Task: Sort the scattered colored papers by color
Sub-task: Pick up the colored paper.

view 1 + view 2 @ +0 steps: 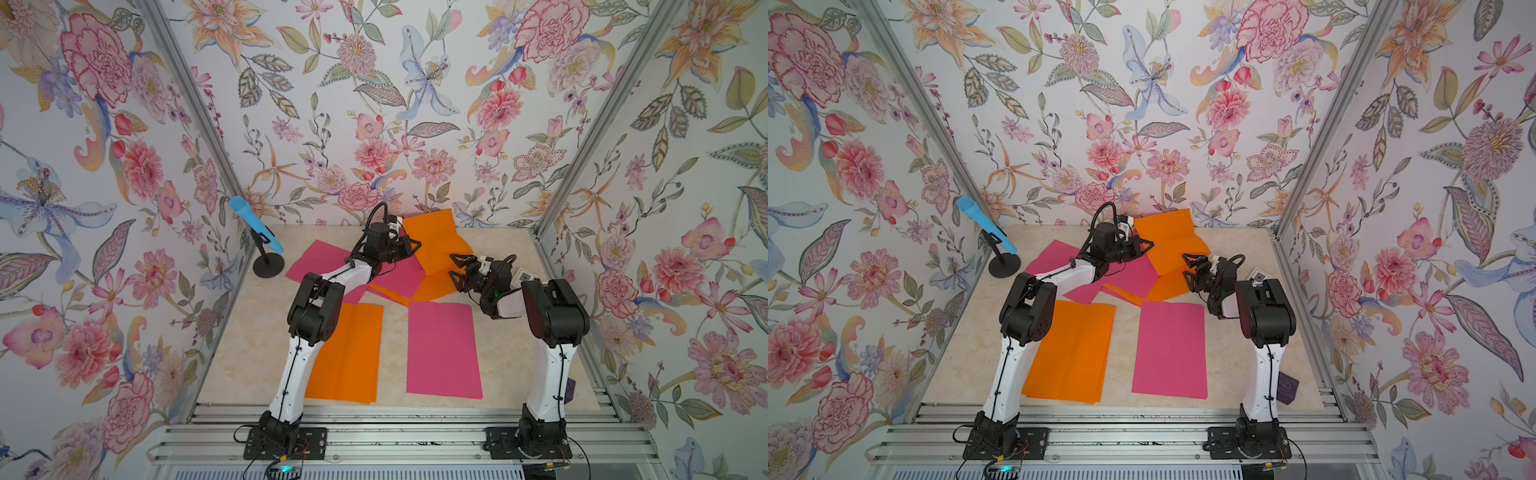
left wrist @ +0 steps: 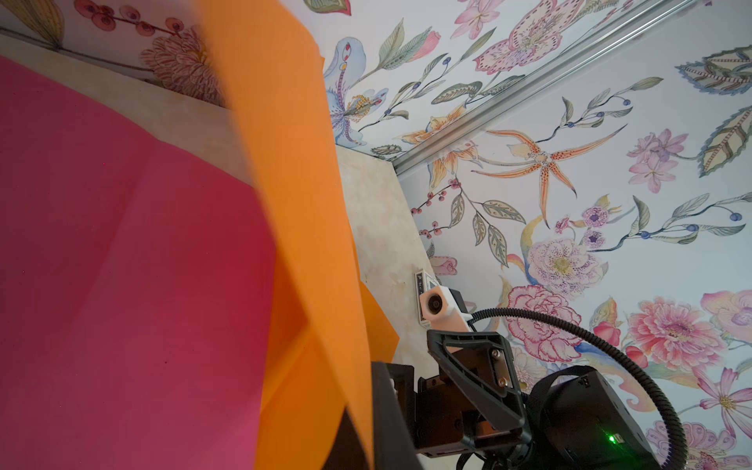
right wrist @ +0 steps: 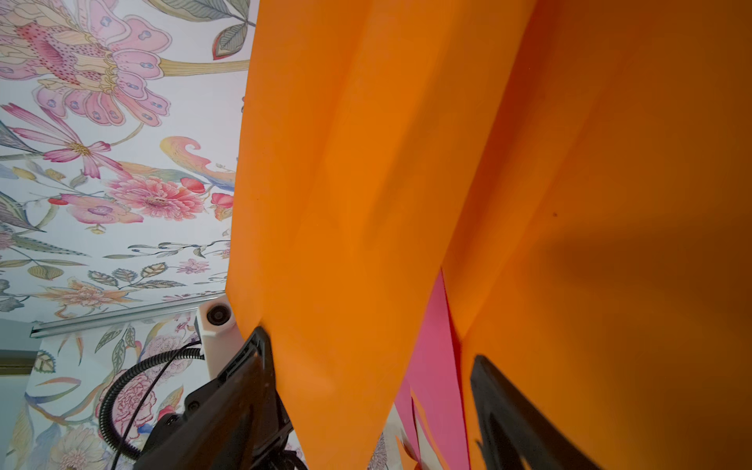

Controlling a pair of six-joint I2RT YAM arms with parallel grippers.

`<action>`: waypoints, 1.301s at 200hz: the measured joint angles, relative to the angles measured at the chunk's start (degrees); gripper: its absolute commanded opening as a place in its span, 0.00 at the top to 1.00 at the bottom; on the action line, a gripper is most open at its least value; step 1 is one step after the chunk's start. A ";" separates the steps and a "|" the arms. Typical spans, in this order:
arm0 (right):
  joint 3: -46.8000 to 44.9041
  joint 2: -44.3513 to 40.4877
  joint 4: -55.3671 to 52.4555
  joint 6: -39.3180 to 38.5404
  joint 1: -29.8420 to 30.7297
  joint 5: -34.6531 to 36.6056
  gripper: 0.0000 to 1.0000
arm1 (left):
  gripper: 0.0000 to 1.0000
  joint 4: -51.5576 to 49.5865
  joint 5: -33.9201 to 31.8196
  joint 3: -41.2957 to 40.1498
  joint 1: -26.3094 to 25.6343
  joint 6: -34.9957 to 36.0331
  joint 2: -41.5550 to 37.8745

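Much of the left gripper (image 1: 415,245) is hidden in its own wrist view by the lifted orange sheet (image 2: 285,171). Its jaws are pressed together on the sheet's edge, and only a dark sliver of finger shows beneath the paper. From those jaws the sheet stands up toward the back wall. The right gripper (image 1: 455,268) is held with jaws apart just beside the sheet's lower edge. In its wrist view orange paper fills the space ahead of and between the fingers (image 3: 254,366) (whether it is touched cannot be told). Below both pairs of jaws lies a heap of pink and orange sheets (image 1: 399,282), its lower layers covered. A white card (image 1: 524,276) behind the right gripper is half masked by the arm. Well apart from either gripper, toward the arm bases, a flat orange sheet (image 1: 353,353) and a flat pink sheet (image 1: 442,349) lie side by side, with bare table (image 1: 395,365) between them.
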 measured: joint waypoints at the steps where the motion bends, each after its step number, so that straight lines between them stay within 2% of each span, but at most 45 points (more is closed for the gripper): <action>1: 0.04 0.04 0.07 0.07 0.00 -0.02 0.21 | 1.00 0.04 -0.02 -0.07 -0.02 0.00 0.00; 51: 4.81 4.44 3.82 4.76 1.36 0.37 0.27 | 1.00 2.51 -0.17 -2.08 -0.66 -2.43 -0.11; 164: 2.01 5.35 5.46 6.43 2.67 0.00 0.25 | 1.00 2.89 -0.24 -2.08 -0.70 -2.99 -2.67; 195: 2.19 6.88 9.42 9.22 2.56 0.39 0.41 | 1.00 2.91 -0.24 -2.67 -0.76 -2.99 -3.58; 227: 2.10 8.37 12.22 12.15 2.10 1.07 0.68 | 0.98 3.45 -0.42 -6.51 -0.98 -2.97 -5.53; 241: 2.03 8.41 13.27 13.07 1.75 1.42 0.81 | 0.93 3.54 -0.44 -8.44 -1.03 -2.99 -6.29; 249: 1.95 8.41 14.08 13.49 1.51 1.46 0.87 | 0.86 3.65 -0.44 -9.38 -1.03 -2.97 -6.60; 260: 1.81 8.41 15.10 14.16 1.29 1.51 0.90 | 0.75 4.00 -0.55 -10.86 -1.03 -3.26 -7.08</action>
